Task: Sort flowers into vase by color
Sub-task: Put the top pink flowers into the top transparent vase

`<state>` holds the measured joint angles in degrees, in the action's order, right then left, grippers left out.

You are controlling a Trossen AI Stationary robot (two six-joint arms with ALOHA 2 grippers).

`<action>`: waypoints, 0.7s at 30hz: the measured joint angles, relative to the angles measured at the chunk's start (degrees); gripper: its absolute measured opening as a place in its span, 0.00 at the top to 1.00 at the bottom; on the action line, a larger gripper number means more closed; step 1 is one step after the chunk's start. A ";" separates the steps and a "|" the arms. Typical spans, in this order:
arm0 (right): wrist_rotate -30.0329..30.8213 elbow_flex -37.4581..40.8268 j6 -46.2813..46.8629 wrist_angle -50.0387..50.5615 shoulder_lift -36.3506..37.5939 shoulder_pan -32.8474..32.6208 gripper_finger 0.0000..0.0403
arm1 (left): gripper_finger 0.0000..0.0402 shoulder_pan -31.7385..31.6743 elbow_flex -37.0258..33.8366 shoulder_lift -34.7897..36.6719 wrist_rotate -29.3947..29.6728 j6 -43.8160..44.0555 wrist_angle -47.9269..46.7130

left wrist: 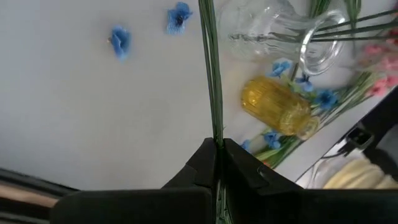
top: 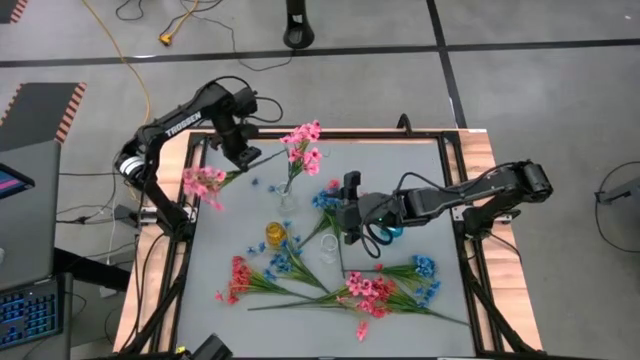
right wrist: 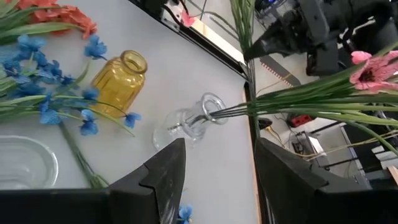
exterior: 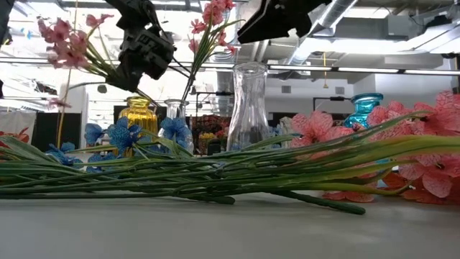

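Observation:
My left gripper [top: 240,152] hangs over the table's far left, shut on the thin green stem of a pink flower spray [top: 205,182]. The spray's blossoms [exterior: 65,39] are up in the air. Another pink spray [top: 303,145] stands with its stem in a small clear vase [top: 288,197]. A yellow vase [top: 276,233], a taller clear vase [exterior: 249,104] and a teal vase [exterior: 366,108] stand mid-table. Pink, coral-red and blue sprays [top: 370,292] lie along the near side. My right gripper [top: 348,205] is open above the table's middle and holds nothing. My left gripper pinches the pink spray's green stem [left wrist: 214,142] between its two fingers, which slant down from above. The stem runs on past the fingertips [left wrist: 208,50]. The spray is lifted clear of the table, its blossoms [top: 205,182] out toward the table's left edge.
Loose blue blossoms [left wrist: 119,40] lie on the grey table top [top: 420,180] at the far left. A raised frame runs along the table's edges [top: 460,140]. The vases stand spread across the table's middle, the teal one under my right arm.

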<state>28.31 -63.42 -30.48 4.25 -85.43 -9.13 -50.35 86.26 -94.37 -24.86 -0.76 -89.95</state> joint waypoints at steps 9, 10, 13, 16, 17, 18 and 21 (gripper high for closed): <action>-0.10 0.00 -0.02 -2.24 -0.02 0.02 0.46 | 1.00 1.05 0.00 10.03 -1.25 14.81 -0.09; -0.29 0.00 -0.02 -3.56 -0.04 0.02 0.46 | 1.00 1.50 0.00 11.46 -1.87 16.51 -0.05; -2.46 0.00 -0.08 -7.61 -0.07 0.02 0.46 | 1.00 3.77 0.00 15.67 -3.00 22.14 -0.12; -5.44 0.00 -0.09 -11.51 -0.11 0.01 0.46 | 1.00 7.11 0.00 19.40 -2.92 28.03 -0.09; -6.14 0.00 -0.11 -12.74 -0.11 -0.11 0.46 | 1.00 8.47 0.00 20.48 -2.85 30.02 -0.10; -6.61 0.00 -0.13 -13.95 -0.11 -0.27 0.46 | 1.00 9.98 0.00 21.56 -2.71 32.09 -0.12; -9.11 0.00 -0.18 -16.73 -0.11 -0.31 0.46 | 1.00 15.05 0.00 24.27 -0.77 38.25 -0.12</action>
<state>19.20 -63.42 -30.66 -12.48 -85.54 -9.43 -35.29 86.26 -70.10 -25.63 37.49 -90.06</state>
